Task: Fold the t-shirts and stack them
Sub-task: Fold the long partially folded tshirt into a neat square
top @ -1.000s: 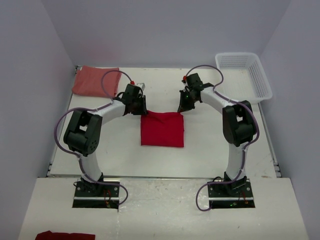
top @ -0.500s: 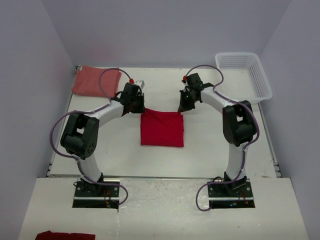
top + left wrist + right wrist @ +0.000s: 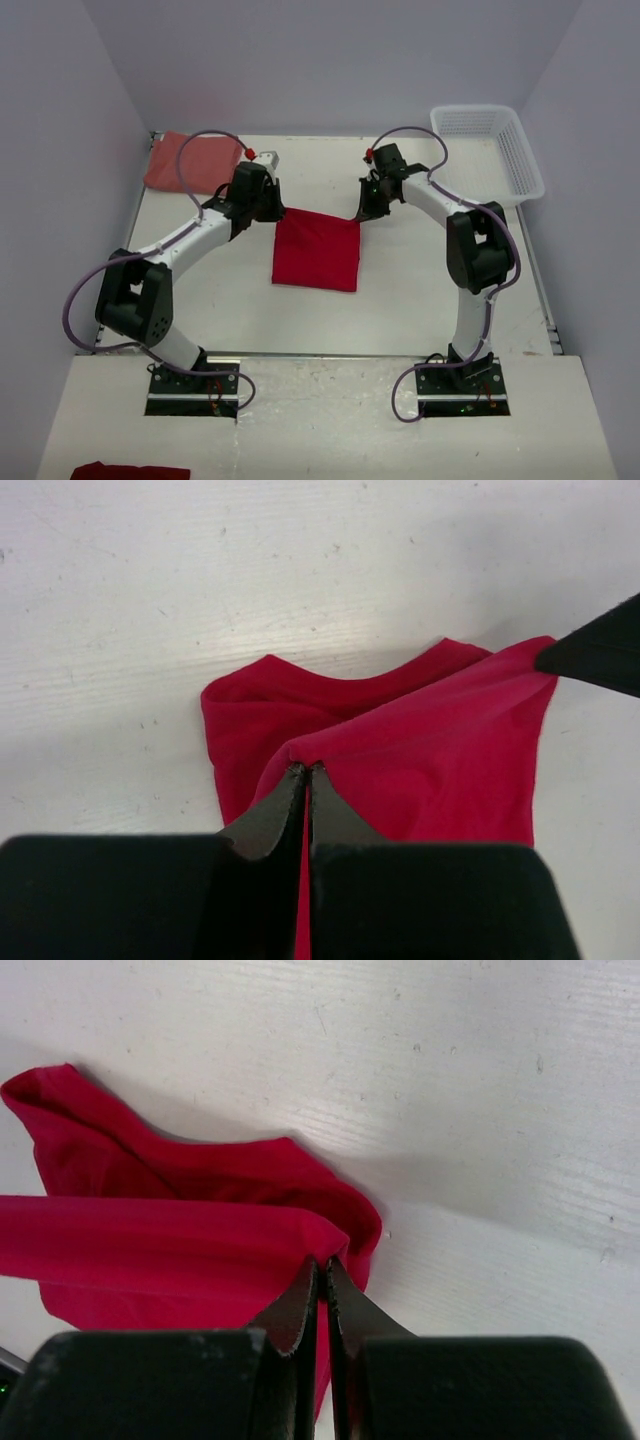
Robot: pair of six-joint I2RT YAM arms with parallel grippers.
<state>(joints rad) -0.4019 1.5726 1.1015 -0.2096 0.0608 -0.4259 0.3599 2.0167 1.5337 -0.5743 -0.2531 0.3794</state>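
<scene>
The left fingers (image 3: 296, 778) are closed tight, pinching the far left corner of the bright red t-shirt (image 3: 316, 250). The right fingers (image 3: 313, 1272) are clamped just as firmly on its far right corner. The pinched edge runs taut between the two grips, raised over a lower layer that lies on the counter (image 3: 420, 290) between the arms. The salmon-red t-shirt (image 3: 190, 160) lies folded in the far left corner, well apart. The left arm (image 3: 190, 235) reaches across with its wrist between the two shirts. A white lattice basket (image 3: 520, 160) sits at the far right corner.
</scene>
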